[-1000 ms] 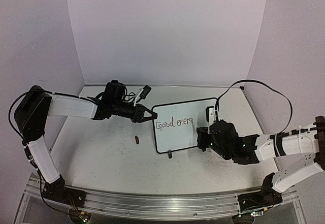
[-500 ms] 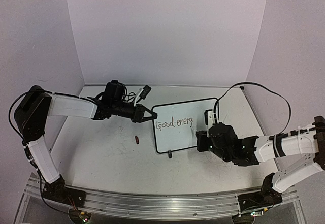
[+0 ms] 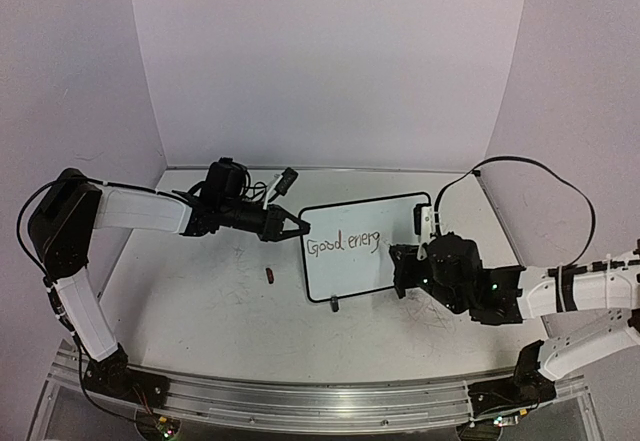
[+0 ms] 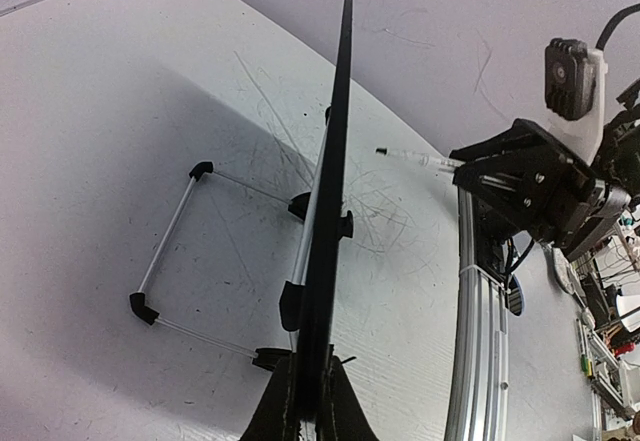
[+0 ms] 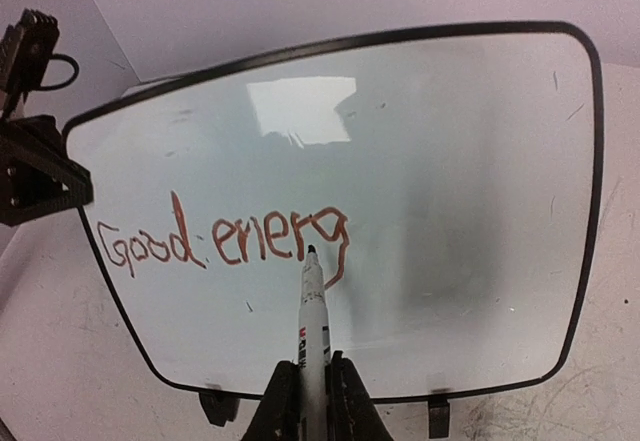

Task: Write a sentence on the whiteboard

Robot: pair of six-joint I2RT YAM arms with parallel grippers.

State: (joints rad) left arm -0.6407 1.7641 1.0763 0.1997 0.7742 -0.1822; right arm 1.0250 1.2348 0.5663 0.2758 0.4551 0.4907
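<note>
The right hand (image 5: 312, 373) is closed tight on a white marker (image 5: 313, 306). Its two fingers pinch the barrel low down, so the pen points away from the wrist toward the whiteboard (image 5: 460, 151). The marker's dark tip is held just off the board's white face, at the tail of the last letter written. That letter ends the sentence (image 5: 225, 239), which so far reads "Good energ" in reddish-brown ink. It runs across the left half of the whiteboard, about midway up its face. The left hand (image 3: 293, 227) is closed as well, clamped on the whiteboard's left rim with one finger on each side of the thin black edge. The whiteboard stands propped on the counter (image 3: 190, 311), leaning on a wire stand (image 4: 170, 251) that reaches out behind it. Two small black feet (image 5: 437, 416) show along its lower rim. On the counter to the left of the whiteboard, apart from it, lies a small dark red object (image 3: 270, 276); what it is cannot be told.
</note>
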